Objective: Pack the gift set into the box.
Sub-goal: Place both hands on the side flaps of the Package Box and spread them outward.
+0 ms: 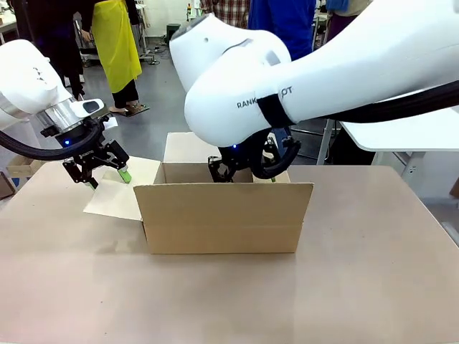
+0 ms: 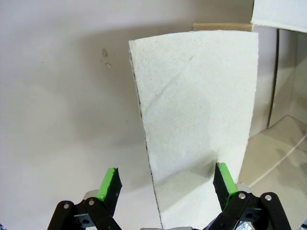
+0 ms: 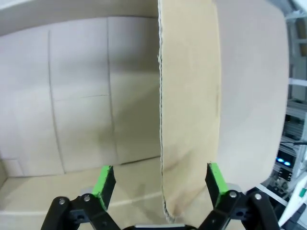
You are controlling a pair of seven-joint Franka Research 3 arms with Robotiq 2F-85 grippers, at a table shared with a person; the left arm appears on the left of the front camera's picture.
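Observation:
The box (image 1: 222, 218) stands open in the middle of the table, its front flap upright. Its left flap (image 1: 122, 192) lies spread outward, and my left gripper (image 1: 107, 178) is open astride that flap's edge. In the left wrist view the pale flap (image 2: 192, 110) runs between the green pads (image 2: 109, 181) without touching them. My right gripper (image 1: 244, 173) reaches into the box's far right side. It is open in the right wrist view (image 3: 159, 178), with a brown flap (image 3: 189, 110) edge-on between the fingers and the box's inner wall (image 3: 81, 96) behind. The gift set is out of view.
The beige table (image 1: 358, 279) has free room in front of and to the right of the box. The rear flap (image 1: 185, 147) stands up behind it. People stand beyond the far edge, one in a yellow apron (image 1: 118, 43). A white table (image 1: 401, 132) sits at the right.

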